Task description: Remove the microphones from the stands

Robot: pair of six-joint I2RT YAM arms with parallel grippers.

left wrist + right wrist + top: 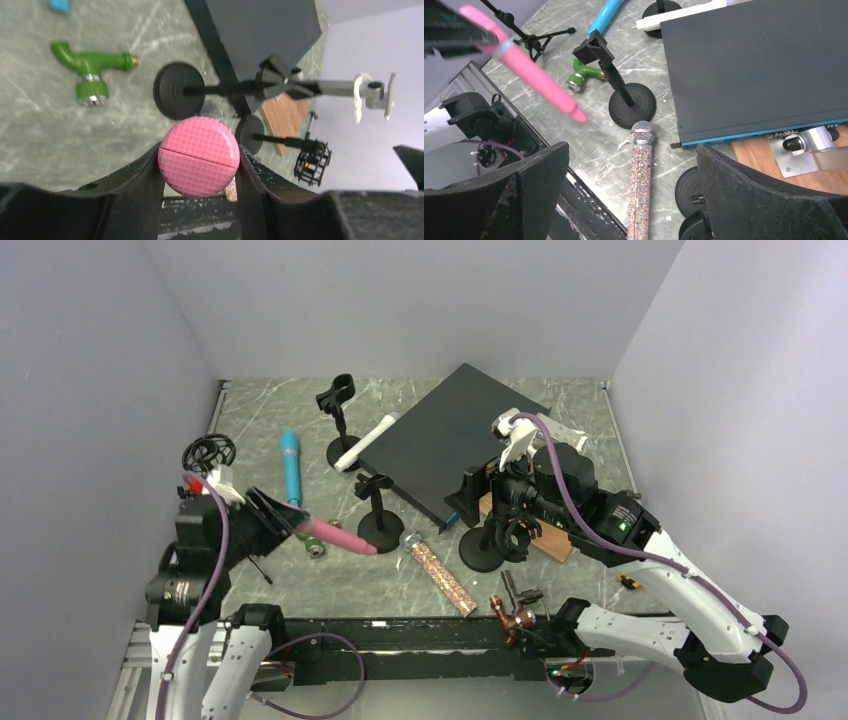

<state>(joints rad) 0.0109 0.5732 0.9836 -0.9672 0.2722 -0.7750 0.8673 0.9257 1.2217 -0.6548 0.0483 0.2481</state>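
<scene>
Pink microphone [340, 537] gripped near head by left fingers [142, 180], clenched tight on it. Microphone held out of clip, just left of stand [378, 512], handle tip pointed toward stand base. Right fingers [524, 195] spread wide apart, nothing grasped, right of stand. Glitter microphone [441, 575] laid flat on tabletop [265, 415], near-right of stand.
</scene>
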